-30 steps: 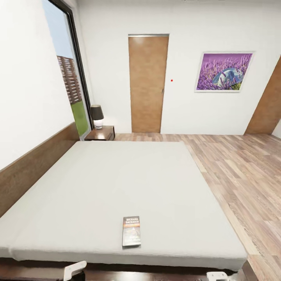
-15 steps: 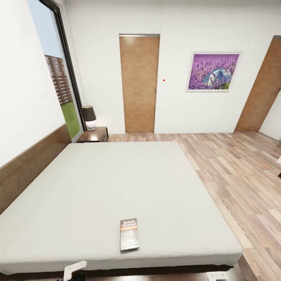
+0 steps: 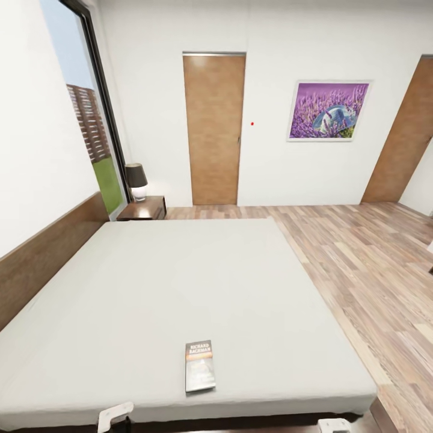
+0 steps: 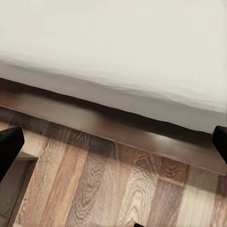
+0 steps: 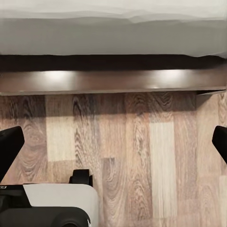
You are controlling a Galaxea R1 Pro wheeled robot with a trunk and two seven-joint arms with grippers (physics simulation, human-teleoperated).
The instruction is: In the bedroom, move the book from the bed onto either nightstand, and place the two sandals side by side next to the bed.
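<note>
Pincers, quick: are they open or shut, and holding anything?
Left pincer: open, holding nothing, above the floor beside the bed.
Right pincer: open, holding nothing.

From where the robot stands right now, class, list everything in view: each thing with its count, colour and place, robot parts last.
book: one, dark with orange band, near edge of bed.
bed: one, off-white mattress, brown frame and headboard, by left wall.
nightstand: one, dark brown, far end of bed.
lamp: one, dark shade, on nightstand.
doors: two, brown, far wall and right.
picture: one, purple, far wall.
window: one, dark-framed, left wall.
floor: light brown planks.
left claw: black fingers, open, above the floor by bed frame.
right claw: black fingers, open, above floor.
</note>
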